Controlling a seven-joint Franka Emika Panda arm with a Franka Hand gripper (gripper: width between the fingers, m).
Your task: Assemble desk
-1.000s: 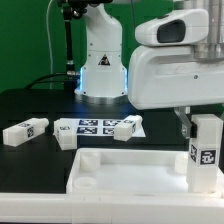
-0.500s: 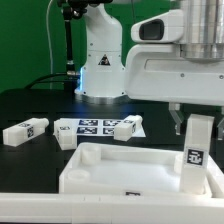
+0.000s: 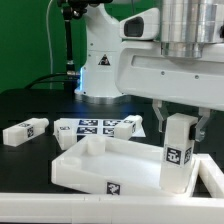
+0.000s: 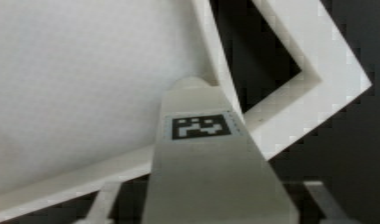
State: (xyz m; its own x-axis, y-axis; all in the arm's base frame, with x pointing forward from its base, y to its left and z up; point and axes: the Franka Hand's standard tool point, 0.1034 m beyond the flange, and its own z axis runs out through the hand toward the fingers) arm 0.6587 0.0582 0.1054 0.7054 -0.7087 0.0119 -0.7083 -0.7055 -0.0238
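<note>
- White plastic leg (image 3: 177, 152) stands upright at the tabletop (image 3: 85, 170) corner on the exterior view's right. The tool (image 3: 180, 124) appears clamped on the leg's upper end.
- Risk: if the leg's foot misses the corner socket, pressing down could tip the leg or shove the tabletop across the counter (image 3: 30, 158).
- Hidden: the socket sits behind the leg, and neither view shows whether the foot touches it.
- Spare legs (image 3: 25, 131) lie beyond the tabletop, near the marker board (image 3: 92, 125).
</note>
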